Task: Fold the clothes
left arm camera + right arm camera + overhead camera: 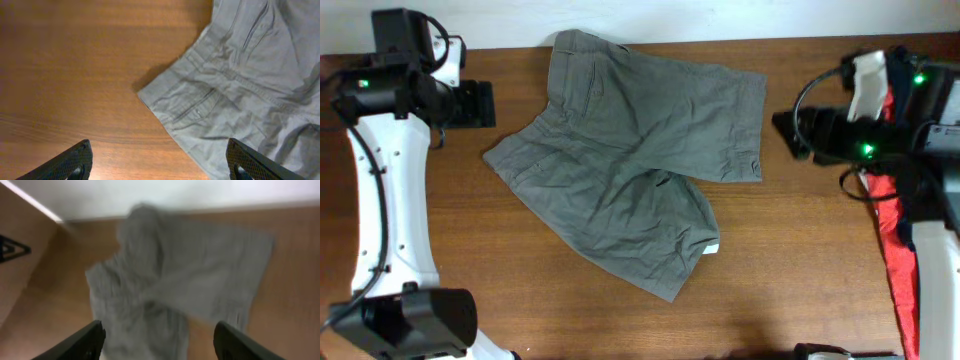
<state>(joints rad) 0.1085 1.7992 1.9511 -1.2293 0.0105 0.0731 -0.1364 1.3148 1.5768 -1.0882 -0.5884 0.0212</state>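
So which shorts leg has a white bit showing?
The lower leg in the overhead view, white at its hem; the upper leg is plain grey.

A: Room on the L side?
B: Yes, bare table [450,230] btwn the left gripper [478,103] and the nearest corner of the shorts [630,150]. The left arm [365,200] runs down the L edge.
A: R side?
B: Narrow strip btwn the shorts' R hem and the right gripper [788,130]. Red garment [898,260] lies along the R edge, under that arm.
A: Front?
B: Wide bare wood, esp. front R. Back's tight: the shorts reach the far edge by the wall [720,20].
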